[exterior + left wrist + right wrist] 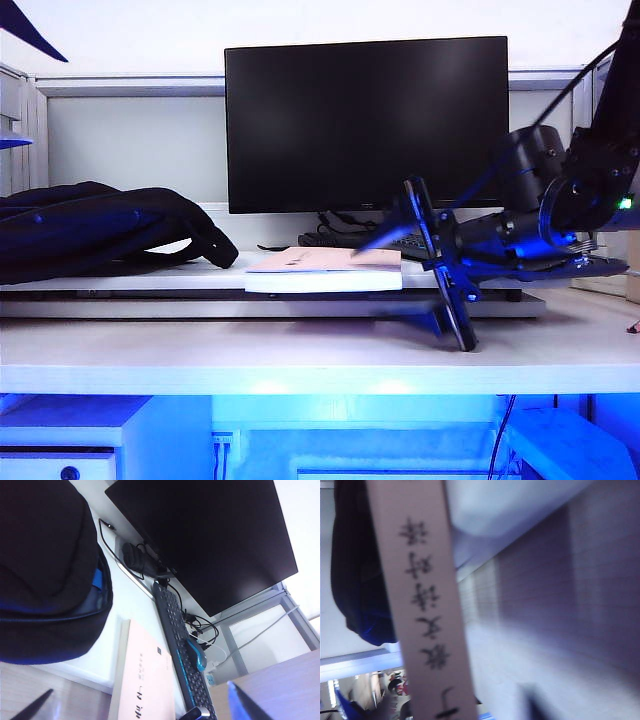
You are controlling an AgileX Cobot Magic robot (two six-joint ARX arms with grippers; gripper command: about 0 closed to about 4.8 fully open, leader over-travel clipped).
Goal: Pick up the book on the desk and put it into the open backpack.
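Note:
The pale pink book (325,270) lies flat on a white board on the desk (300,350), just right of the black backpack (100,232). My right gripper (415,272) is at the book's right end, blurred. Its jaws stand above and below that end with gaps on both sides. In the right wrist view the book (420,580) runs between the right gripper's (442,707) two dark fingers, with the backpack (355,580) beyond. My left gripper (140,707) hangs wide open well left of the book (145,680), close to the backpack (45,570) with its blue lining.
A black monitor (365,120) stands behind the book. A black keyboard (180,645) with a blue mouse (196,654) on it lies alongside the book, with cables behind it. The white platform board (150,290) carries the backpack and the book.

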